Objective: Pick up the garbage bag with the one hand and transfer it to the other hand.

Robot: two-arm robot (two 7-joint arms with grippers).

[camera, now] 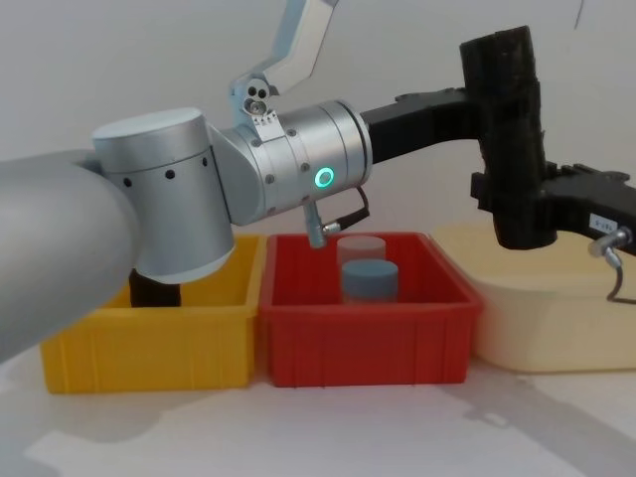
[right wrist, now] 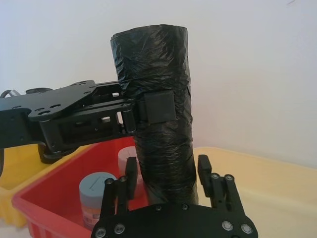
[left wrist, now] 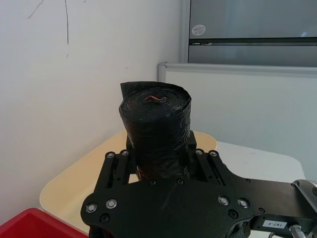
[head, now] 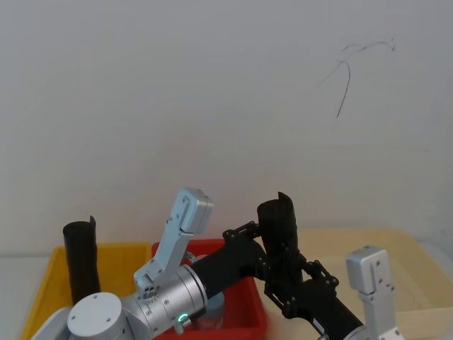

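Two holders clamp the garbage bag (right wrist: pixel 156 54): left end effector (right wrist: pixel 157 106), right end effector (right wrist: pixel 166 174), near red bin (camera: pixel 363 343).

The left arm (camera: pixel 189 189) was silver-grey and round-jointed, with a green light ring (camera: pixel 324 179). The left gripper (left wrist: pixel 159 148) and right gripper (right wrist: pixel 167 164) were black, studded with silver screws (right wrist: pixel 227 225).

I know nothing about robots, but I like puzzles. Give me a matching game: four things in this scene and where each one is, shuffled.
Things:
1. garbage bag
2. second black roll
3. blue-lidded jar
4. cream tub

Places:
A. in the red bin
B. to the right of the red bin
C. up in the air, gripped by the left gripper, with the right gripper at its lower end
D. standing in the yellow bin

Pairs: 1-C, 2-D, 3-A, 4-B
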